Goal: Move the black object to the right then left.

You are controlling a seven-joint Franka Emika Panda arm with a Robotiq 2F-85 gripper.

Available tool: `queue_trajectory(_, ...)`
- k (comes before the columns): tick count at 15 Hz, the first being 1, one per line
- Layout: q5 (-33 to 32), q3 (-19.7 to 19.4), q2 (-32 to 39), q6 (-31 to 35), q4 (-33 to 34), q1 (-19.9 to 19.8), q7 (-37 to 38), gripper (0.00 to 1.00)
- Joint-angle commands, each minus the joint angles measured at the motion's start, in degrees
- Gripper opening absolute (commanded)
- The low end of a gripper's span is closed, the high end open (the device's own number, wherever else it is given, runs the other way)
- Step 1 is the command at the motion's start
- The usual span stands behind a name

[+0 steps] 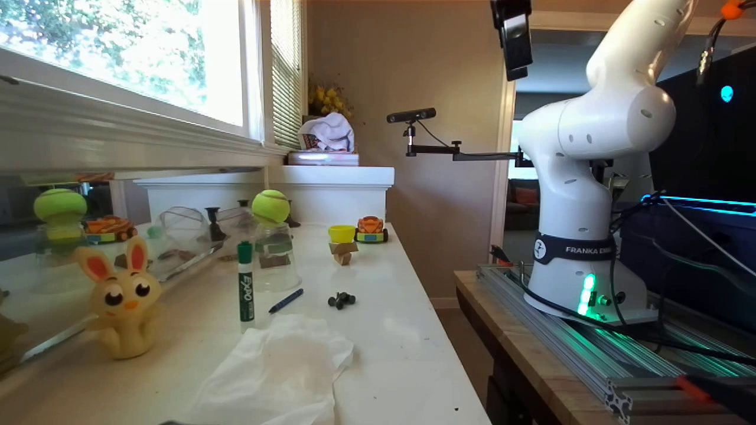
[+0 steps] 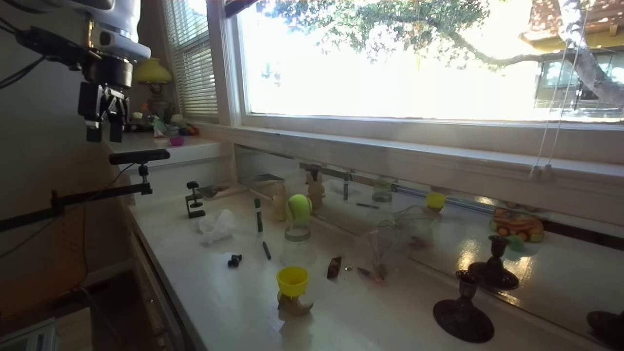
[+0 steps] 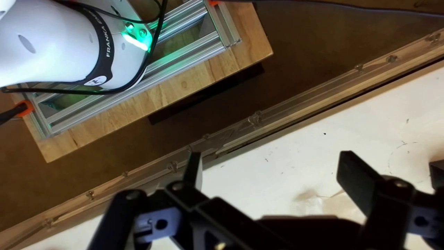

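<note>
the black object (image 1: pixel 341 300), knobbly and round-ended, sat between the blue crayon (image 1: pixel 286 301) and the tabletop's (image 1: pixel 407 354) edge, nearer the crayon, bare room beyond; the hand (image 2: pixel 104 134) hung higher, jaws spread.

arm (image 1: pixel 602 124): bent, frame right in an exterior view | gripper (image 2: pixel 105 135): pointing down, upper left in an exterior view | fingers (image 3: pixel 357 180): spread

Both exterior views share the counter (image 1: pixel 396 319); the wrist view faces down.
</note>
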Motion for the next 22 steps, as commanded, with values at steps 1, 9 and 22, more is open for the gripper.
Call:
queue_trajectory(1, 0.49, 1.05, -0.23, -0.23, 0.12, -1.51, -0.73, 1.00)
queue_trajectory(9, -13.18, 2.32, 2.83, 0.71, -0.42, -1.51, -13.93, 1.00)
queue_trajectory(22, -14.98, -0.97, -5.77, 27.03, -14.31, -0.12, -20.19, 1.00)
